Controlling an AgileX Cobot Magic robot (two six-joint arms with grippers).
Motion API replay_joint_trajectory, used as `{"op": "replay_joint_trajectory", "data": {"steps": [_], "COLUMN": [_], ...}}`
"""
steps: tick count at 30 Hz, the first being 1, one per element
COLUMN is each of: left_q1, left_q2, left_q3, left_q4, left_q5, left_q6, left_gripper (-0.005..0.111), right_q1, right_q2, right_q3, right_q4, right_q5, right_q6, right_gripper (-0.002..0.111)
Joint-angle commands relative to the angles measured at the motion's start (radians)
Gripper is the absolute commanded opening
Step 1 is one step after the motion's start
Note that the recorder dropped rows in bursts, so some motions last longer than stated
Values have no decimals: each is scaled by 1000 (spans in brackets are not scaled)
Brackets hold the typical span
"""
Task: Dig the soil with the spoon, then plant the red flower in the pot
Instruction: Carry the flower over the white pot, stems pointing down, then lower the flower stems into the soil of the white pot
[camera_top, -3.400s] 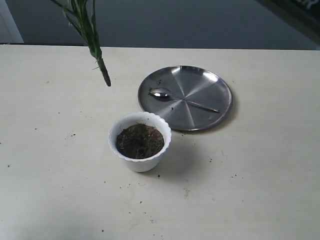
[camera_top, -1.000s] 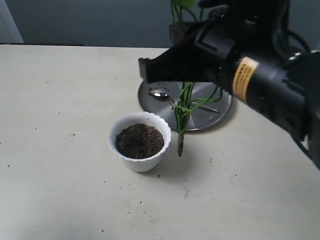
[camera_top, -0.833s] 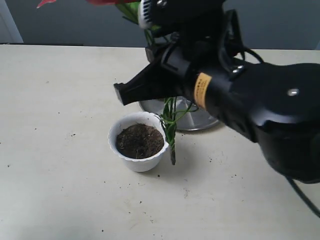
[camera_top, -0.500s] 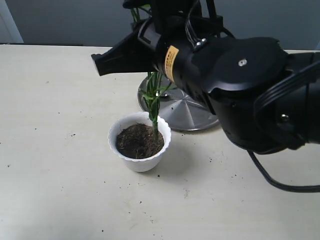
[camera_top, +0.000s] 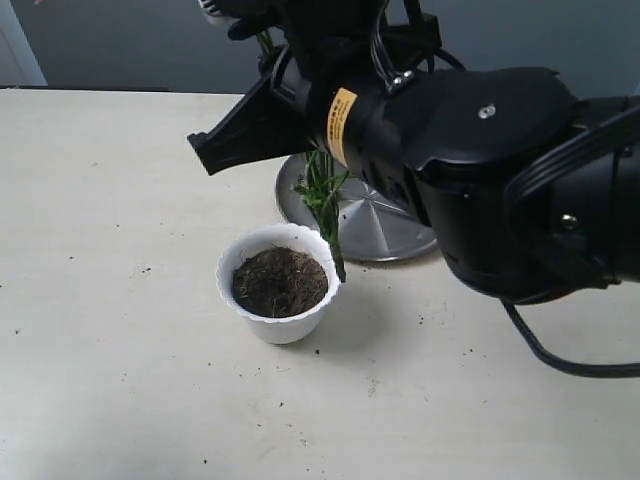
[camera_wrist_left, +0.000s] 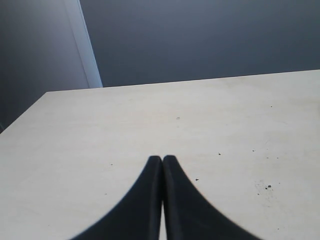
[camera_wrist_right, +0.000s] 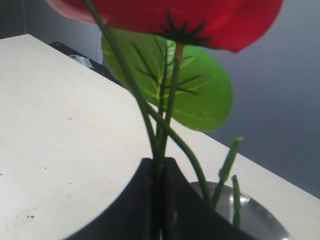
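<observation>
Robot lab bench, bare cream tabletop (camera_top: 100, 380), plain grey wall (camera_top: 110, 45), black robot arm (camera_top: 480, 170) trailing a cable (camera_top: 560, 362)

A round steel plate (camera_top: 385, 232) lies on the pale table (camera_top: 110, 190); dark wall (camera_top: 100, 40) behind.

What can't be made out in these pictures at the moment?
- The spoon: only partly seen; in the exterior view the right arm covers most of the steel plate.
- The red flower: its blooms are cut off by the top edge of the right wrist view and are out of frame in the exterior view.
- The stem tip: too fine in the exterior view to tell whether it is inside the rim of the pot or just outside.
</observation>
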Motion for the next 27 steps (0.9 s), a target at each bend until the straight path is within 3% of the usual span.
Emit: {"op": "replay_joint_trajectory", "data": {"steps": [1, 6, 13, 15, 18, 21, 24, 27], "left_q1": [-7, -7, -7, -7, -7, -7, -7, -7], "left_q2": [-5, -5, -5, -5, -5, -5, -5, -5], "left_q3": [-4, -4, -4, -4, -4, -4, -4, -4], "left_q4": [-8, -8, -8, -8, -8, -8, -8, -8], "left_q5": [-1, -1, -1, -1, -1, -1, -1, -1], "left_q6": [-4, -4, -4, -4, -4, -4, -4, -4], "left_gripper": [0, 0, 0, 0, 0, 0, 0, 0], "right_q1": [-2, -2, -13, -38, -48, -59, -119, -163], "right_q2": [-4, -14, -27, -31, -31, -34, -39, -37], "right_q3": [-5, -5, -5, -5, -2, 31, 166, 247], "right_q4": [66, 261, 321, 574, 1186, 1684, 1824, 1808], "right_q5": [-106, -304, -448, -529, -600, -703, -1093, -1205], "right_q6": [-83, -417, -565, -849, -1567, -2062, -1966, -1894], "right_gripper": [-1, -1, -1, -1, -1, -1, -1, -1]}}
